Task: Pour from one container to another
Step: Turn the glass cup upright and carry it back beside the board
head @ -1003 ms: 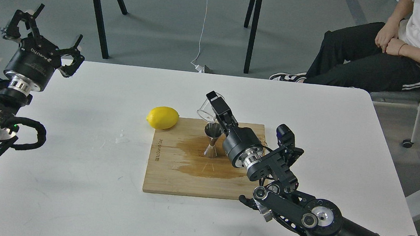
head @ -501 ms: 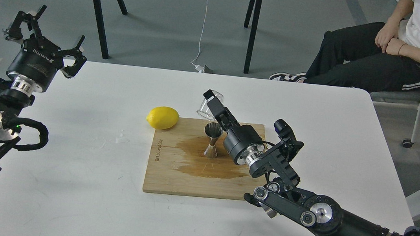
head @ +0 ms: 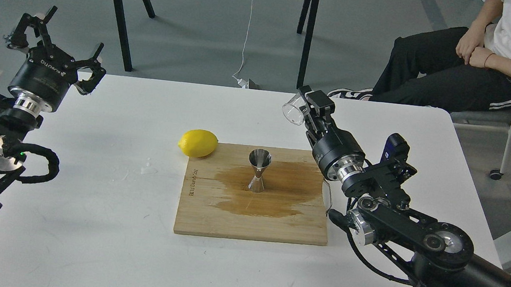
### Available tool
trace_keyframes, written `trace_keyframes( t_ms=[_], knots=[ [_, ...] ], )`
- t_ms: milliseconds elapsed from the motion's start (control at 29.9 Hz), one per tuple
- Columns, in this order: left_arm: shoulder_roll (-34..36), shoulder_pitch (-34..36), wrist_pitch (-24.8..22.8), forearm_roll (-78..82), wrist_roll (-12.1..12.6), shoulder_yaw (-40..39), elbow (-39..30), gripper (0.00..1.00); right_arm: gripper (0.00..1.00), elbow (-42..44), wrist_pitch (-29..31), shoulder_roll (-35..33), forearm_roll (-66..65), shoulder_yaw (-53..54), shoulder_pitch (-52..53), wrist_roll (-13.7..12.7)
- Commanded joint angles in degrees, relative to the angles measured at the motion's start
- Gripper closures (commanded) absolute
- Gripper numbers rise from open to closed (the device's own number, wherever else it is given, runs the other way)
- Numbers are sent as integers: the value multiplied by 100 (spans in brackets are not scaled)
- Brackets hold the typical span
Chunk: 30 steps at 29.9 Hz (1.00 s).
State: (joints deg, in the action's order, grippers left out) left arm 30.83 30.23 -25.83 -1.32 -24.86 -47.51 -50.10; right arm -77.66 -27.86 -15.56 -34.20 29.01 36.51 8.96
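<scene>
Right gripper (head: 311, 107): fingers pinching clear cup (head: 292, 111); cup tipped on its side, mouth facing left, held in the air over far part of white table (head: 85, 201), up and to the right of the board, well apart from jigger; contents not discernible.
Left gripper (head: 53, 41): fingers spread wide, holding nothing; raised at far-left table edge.
Steel jigger (head: 258, 170): hourglass form, upright, standing near centre of wooden cutting board (head: 209, 215); sits within dark wet patch (head: 274, 189) spreading across the board's mid and right portion.
Lemon (head: 198, 142): yellow, on table, touching or just beside board's far-left corner.
Small droplets (head: 149, 168): on table left of board.
Bkgd: seated person (head: 486, 64), white shirt, dark trousers, far right; black table legs (head: 119, 12) beyond.
</scene>
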Motion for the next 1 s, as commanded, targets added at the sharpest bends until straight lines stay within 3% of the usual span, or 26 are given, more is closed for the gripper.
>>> trace_keyframes(
  t_ms=[0, 100, 334, 401, 568, 769, 969],
  knots=[
    [-7, 0, 8, 0, 16, 13, 0, 0, 80, -258, 228, -333, 1194, 455, -231, -8],
    [-7, 9, 8, 0, 16, 22, -9, 0, 80, -276, 544, -404, 1985, 938, -547, -78],
    [-7, 9, 16, 0, 16, 31, -17, 0, 80, -153, 1414, -387, 3427, 2326, -1558, -746],
    [-16, 0, 8, 0, 16, 40, -17, 0, 80, -22, 1468, -343, 3665, 2582, -1769, -834],
    [-60, -44, 16, 0, 7, 40, -9, 0, 80, 698, 1880, -290, 4930, 3110, -1955, -1308],
    [-130, -35, 43, 9, 7, 31, -26, 0, 80, 1490, 2522, -263, 5871, 3198, -1981, -1485],
    [-130, -53, 25, 9, 7, 40, -26, 0, 79, 2465, 2751, -97, 6215, 3496, -1990, -1915]
  ],
)
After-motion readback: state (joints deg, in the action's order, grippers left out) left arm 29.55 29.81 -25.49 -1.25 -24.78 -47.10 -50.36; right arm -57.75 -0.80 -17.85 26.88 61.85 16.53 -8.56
